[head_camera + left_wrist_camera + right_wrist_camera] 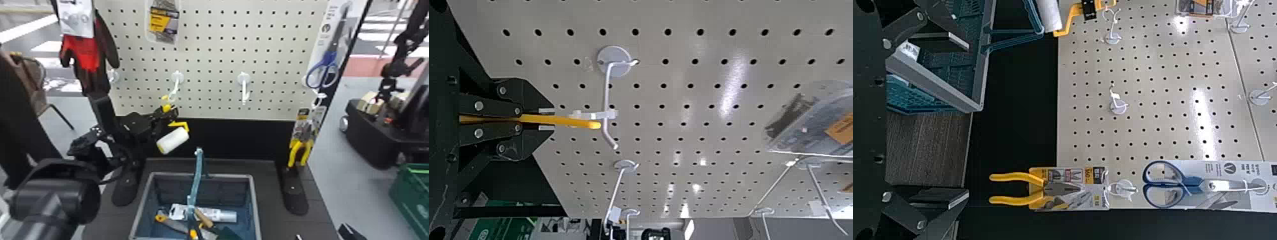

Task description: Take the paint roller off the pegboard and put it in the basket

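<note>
Paint roller (172, 140) hangs at the pegboard's (210, 105) lower edge, its handle (571, 121) clamped in the fingers of the left gripper (549, 119), likely to steady it off the hook (606, 95) toward the basket (229, 175), the right gripper (962, 120) with fingers apart.

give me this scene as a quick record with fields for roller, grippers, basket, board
paint roller: yellow handle held in left gripper, not in basket
hook: right by the handle's end; unclear if attached
right gripper: open, empty
basket: several tools inside, carrying handle raised
pegboard: scissors above yellow-handled pliers at its right
</note>
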Robot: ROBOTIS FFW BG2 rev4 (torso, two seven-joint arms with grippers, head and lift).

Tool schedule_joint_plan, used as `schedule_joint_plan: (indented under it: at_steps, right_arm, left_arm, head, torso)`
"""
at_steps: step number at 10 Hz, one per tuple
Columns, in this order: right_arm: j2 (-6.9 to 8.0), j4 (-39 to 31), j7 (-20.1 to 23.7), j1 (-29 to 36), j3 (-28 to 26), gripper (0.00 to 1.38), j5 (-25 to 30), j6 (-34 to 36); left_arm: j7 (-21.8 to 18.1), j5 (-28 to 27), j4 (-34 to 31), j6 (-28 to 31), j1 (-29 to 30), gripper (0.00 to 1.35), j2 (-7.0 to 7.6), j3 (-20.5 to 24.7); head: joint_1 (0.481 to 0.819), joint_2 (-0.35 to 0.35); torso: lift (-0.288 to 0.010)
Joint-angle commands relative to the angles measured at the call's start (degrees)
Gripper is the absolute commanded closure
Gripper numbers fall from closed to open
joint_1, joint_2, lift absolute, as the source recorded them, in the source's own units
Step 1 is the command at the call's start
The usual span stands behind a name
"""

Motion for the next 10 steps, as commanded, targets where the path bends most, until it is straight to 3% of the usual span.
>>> schedule_joint_plan:
  at_steps: [1, 6, 10]
  right_arm:
    - [-0.10, 0.00, 0.00, 0.00, 0.00, 0.25, 0.00, 0.23]
    - [-0.19, 0.00, 0.00, 0.25, 0.00, 0.25, 0.00, 0.58]
    - [-0.37, -0.56, 0.00, 0.74, 0.00, 0.25, -0.18, 0.85]
  left_arm:
    - [0.19, 0.02, -3.97, 1.20, 0.84, 1.21, 0.26, 0.84]
    - [0.90, 0.02, -11.56, 3.05, 5.52, 1.21, -0.53, 3.13]
    - [0.90, -0.16, -13.25, 3.22, 13.15, 1.21, -3.25, 8.14]
  head:
    - [0.549, 0.000]
    - [0.549, 0.000]
    - [0.549, 0.000]
  torso:
    - [-0.100]
    - [-0.100]
    - [-0.100]
